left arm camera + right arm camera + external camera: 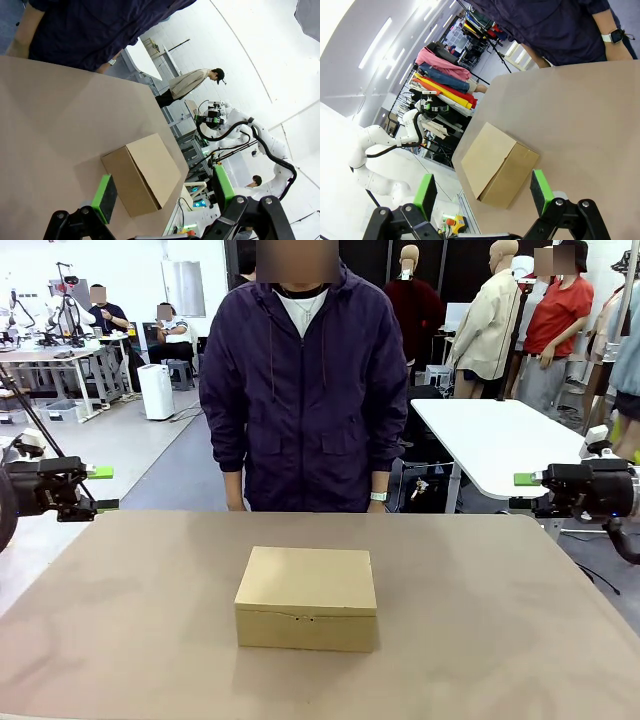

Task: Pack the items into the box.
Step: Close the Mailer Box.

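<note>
The box (306,595) is plain brown cardboard and sits with its lid down in the middle of the table (500,630). The items are out of view. My left gripper (103,489) hovers open off the table's left edge, well away from the box. Off the right edge, my right gripper (522,492) is also open and empty. In the left wrist view the box (142,172) lies beyond the open green-padded gripper (164,192). The right wrist view shows the box (497,170) ahead of that open gripper (483,191).
A person (300,390) in a dark purple jacket stands at the far edge, hands down below the tabletop. A white table (500,440) stands behind on the right. Bare tabletop surrounds the box on all sides.
</note>
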Robot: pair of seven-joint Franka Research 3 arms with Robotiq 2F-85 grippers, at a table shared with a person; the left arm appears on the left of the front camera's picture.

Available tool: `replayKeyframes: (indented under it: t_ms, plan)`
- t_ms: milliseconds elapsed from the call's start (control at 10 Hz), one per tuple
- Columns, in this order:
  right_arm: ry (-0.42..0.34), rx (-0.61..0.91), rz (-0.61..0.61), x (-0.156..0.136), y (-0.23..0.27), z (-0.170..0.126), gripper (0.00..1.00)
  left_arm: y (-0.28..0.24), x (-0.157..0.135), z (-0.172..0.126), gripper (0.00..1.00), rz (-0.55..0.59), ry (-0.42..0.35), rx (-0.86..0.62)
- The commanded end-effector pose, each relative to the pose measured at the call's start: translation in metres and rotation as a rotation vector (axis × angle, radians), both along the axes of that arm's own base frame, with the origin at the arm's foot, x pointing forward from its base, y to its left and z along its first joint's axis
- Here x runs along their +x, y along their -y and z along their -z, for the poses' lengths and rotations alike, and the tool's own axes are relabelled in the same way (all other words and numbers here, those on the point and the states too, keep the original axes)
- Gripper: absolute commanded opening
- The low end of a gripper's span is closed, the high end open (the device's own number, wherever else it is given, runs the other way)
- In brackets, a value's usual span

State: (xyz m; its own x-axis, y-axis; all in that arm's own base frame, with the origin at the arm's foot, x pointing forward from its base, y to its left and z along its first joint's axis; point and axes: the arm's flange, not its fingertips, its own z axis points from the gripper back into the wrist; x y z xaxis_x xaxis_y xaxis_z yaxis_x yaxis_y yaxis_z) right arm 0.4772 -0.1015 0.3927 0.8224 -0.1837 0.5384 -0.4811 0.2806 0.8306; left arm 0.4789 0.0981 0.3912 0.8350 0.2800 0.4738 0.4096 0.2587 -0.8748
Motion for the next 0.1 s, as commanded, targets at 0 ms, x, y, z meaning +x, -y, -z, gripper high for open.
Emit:
replayKeyframes:
  t_ms: [0]
  plan:
    - [0.005, 0.010, -0.001, -0.0008, -0.0005, -0.0040, 1.00, -0.0014, -0.0020, -0.0041, 1.00, 0.009, -0.001, 0.012]
